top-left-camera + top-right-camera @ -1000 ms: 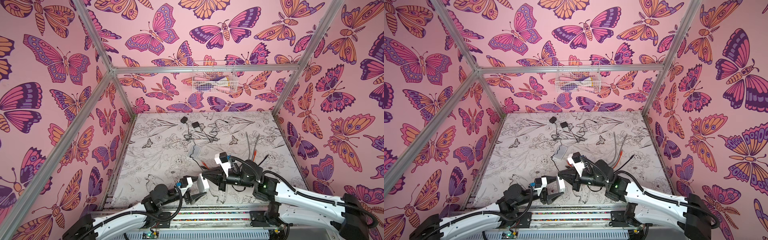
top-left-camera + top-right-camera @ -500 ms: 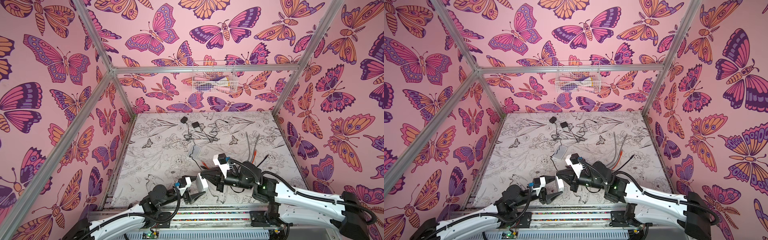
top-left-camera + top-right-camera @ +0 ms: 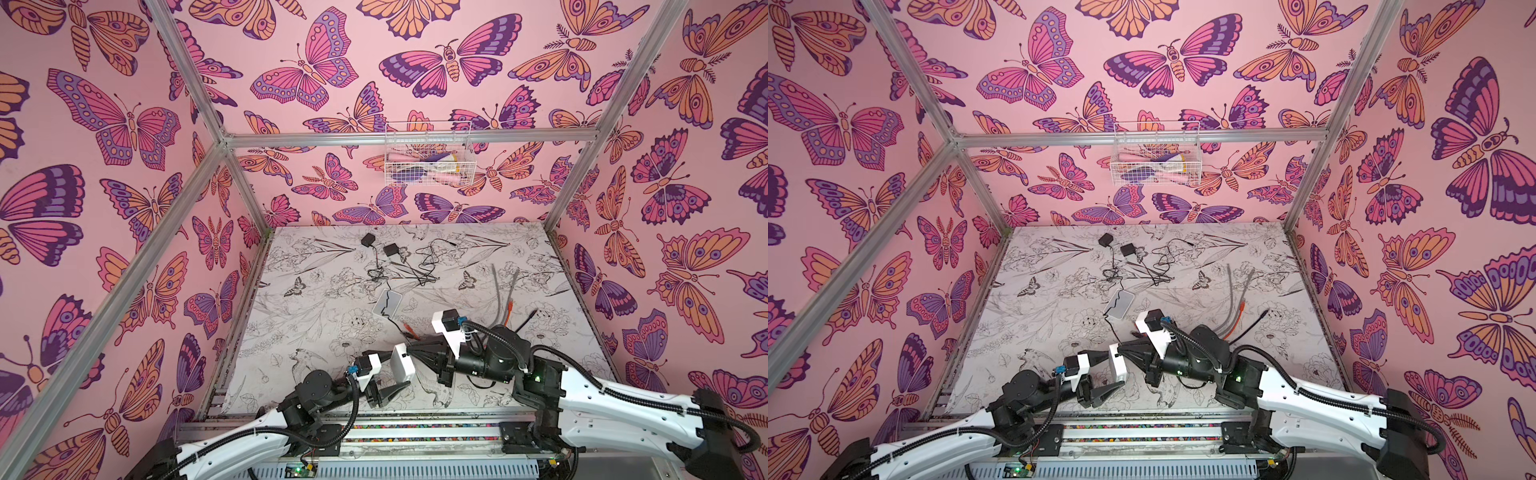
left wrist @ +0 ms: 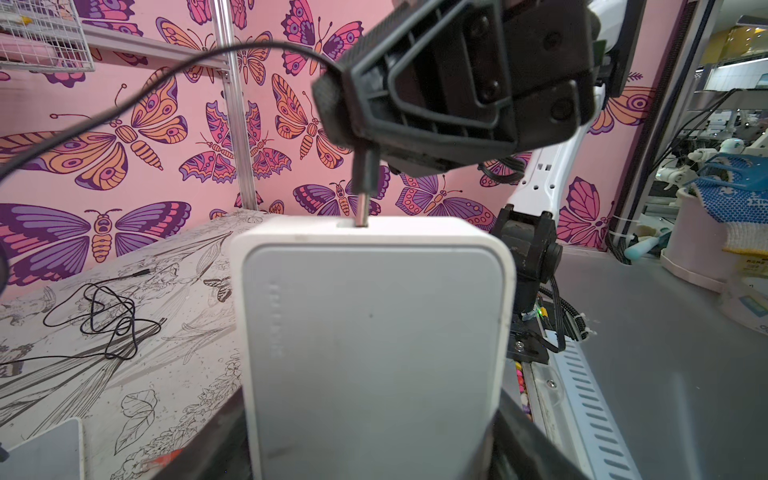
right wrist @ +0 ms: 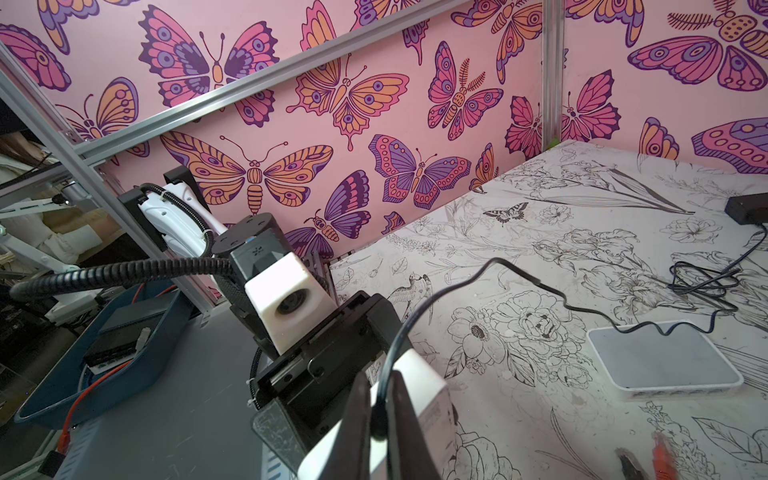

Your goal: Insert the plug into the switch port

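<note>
Left claw (image 3: 400, 370) clamped on white switch (image 4: 374, 332), held off tabletop (image 3: 324, 316). Right claw (image 3: 413, 354) pinched shut on black plug (image 4: 365, 174); metal tip (thin pin) meets port (image 4: 353, 223) on switch's end edge, cord (image 4: 124, 91) trailing behind

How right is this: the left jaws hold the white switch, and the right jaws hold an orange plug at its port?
The plug is black, not orange; the left wrist view shows it. The left jaws do hold the white switch, the right jaws the plug at its port.
</note>
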You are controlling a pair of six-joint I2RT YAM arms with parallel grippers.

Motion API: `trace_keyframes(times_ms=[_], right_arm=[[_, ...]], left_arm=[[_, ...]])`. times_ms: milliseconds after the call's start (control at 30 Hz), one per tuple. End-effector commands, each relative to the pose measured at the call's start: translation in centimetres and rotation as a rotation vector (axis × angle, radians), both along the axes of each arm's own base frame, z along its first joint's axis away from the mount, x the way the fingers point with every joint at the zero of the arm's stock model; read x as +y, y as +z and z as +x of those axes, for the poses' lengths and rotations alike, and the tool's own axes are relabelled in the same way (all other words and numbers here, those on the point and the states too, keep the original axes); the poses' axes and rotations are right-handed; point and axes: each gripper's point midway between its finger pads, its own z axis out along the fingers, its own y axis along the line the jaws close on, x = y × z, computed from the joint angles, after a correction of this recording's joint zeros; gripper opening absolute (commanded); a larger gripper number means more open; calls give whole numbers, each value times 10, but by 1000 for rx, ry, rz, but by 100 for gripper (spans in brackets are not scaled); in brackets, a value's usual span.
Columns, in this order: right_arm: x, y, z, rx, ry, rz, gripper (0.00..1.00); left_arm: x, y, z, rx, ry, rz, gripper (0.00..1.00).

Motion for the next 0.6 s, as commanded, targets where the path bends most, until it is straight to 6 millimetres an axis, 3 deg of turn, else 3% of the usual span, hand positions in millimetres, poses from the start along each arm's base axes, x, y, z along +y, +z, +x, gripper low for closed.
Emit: trace_keyframes(times_ms=[0, 567], right_arm=[[1, -17, -11, 16, 46, -83, 0], [10, -26, -7, 24, 45, -109, 0]], left_arm=[[9, 12, 1, -60, 38, -81, 0], [9, 10, 1, -57, 36, -66, 0]])
